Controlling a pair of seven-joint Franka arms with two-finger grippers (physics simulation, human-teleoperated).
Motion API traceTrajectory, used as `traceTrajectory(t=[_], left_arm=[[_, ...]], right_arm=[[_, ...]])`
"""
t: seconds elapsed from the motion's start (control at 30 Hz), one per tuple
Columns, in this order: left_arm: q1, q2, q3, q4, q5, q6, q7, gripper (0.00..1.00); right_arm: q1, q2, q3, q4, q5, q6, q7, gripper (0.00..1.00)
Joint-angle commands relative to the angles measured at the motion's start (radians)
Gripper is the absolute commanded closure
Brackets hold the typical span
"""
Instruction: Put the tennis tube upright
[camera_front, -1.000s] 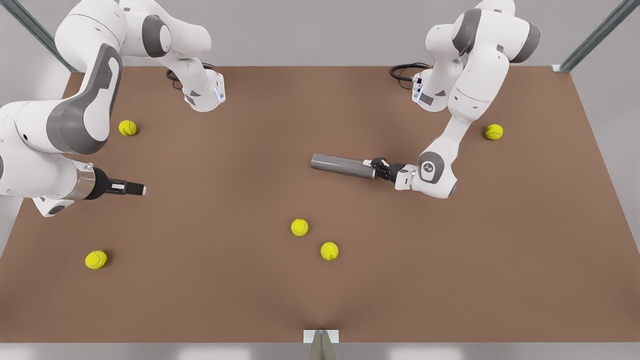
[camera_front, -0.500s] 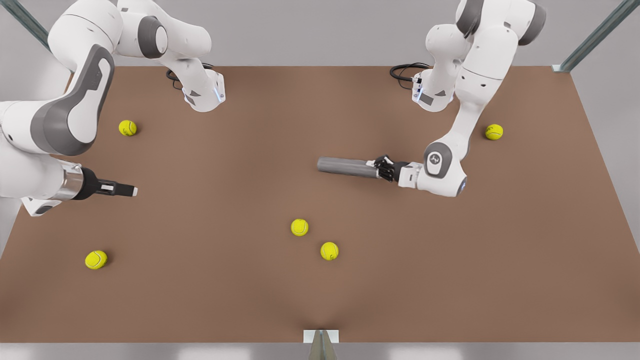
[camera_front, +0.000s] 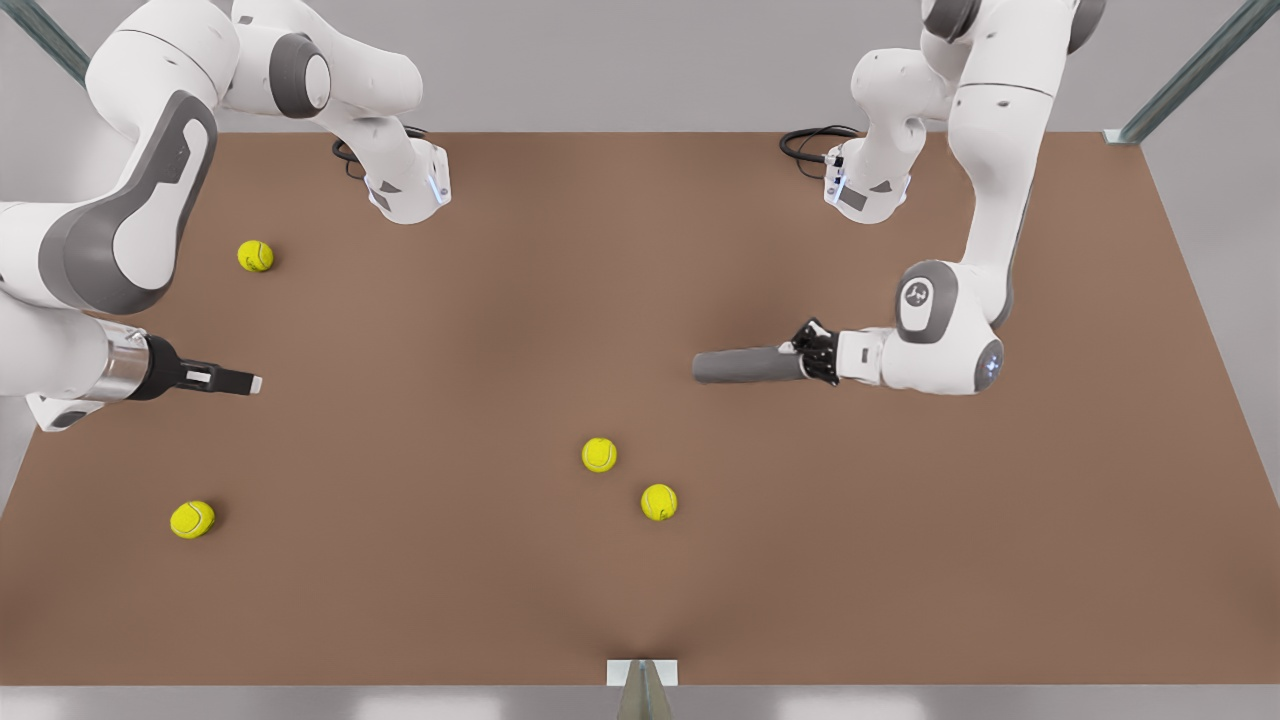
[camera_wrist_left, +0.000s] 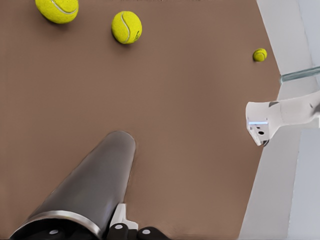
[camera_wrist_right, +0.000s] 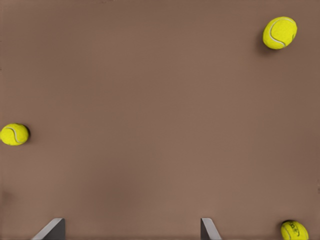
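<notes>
The tennis tube (camera_front: 748, 365), a matte grey cylinder, lies roughly level at the front view's right of centre. My left gripper (camera_front: 812, 360) is shut on the end with the silvery rim, and the other end points toward the front view's left. In the left wrist view the tennis tube (camera_wrist_left: 90, 190) runs away from the camera over the brown table, with a finger (camera_wrist_left: 120, 220) against its rim. My right gripper (camera_front: 240, 381) waits at the front view's left, open and holding nothing; its fingertips (camera_wrist_right: 52, 227) stand wide apart.
Yellow tennis balls lie on the brown table (camera_front: 480, 300): two near the middle (camera_front: 599, 454) (camera_front: 659, 501), one at the front left (camera_front: 192, 519), one at the back left (camera_front: 255, 255). The arm bases (camera_front: 410, 185) (camera_front: 865, 190) stand at the far edge.
My left gripper has carried the tube toward the front view's right and nearer the camera, and the tube has swung slightly. The right gripper has drawn back toward the front view's left.
</notes>
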Motion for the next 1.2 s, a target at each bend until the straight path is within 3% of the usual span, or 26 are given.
traceTrajectory(t=[0.0,0.2,0.4,0.77,1.17], left_arm=[[-0.001,-0.001,0.012,0.042,0.119,-0.095,-0.205,0.79],[0.021,-0.001,0.067,0.226,0.294,-0.239,-0.32,0.79],[0.021,0.004,0.078,0.318,0.447,-0.218,-0.522,0.79],[0.021,0.037,0.104,0.323,0.538,-0.041,-0.862,0.79],[0.022,0.111,0.104,0.323,0.538,0.023,-0.882,0.79]], right_arm=[[0.001,-0.001,0.0,0.001,0.004,0.001,-0.003,0.0],[-0.001,-0.001,0.0,0.0,0.004,0.001,-0.004,0.0],[0.004,0.005,0.0,0.0,0.004,0.001,-0.004,0.0],[0.008,0.014,0.0,0.0,0.009,0.004,-0.004,0.0],[0.007,0.017,0.0,0.0,0.007,0.007,-0.003,0.0]])
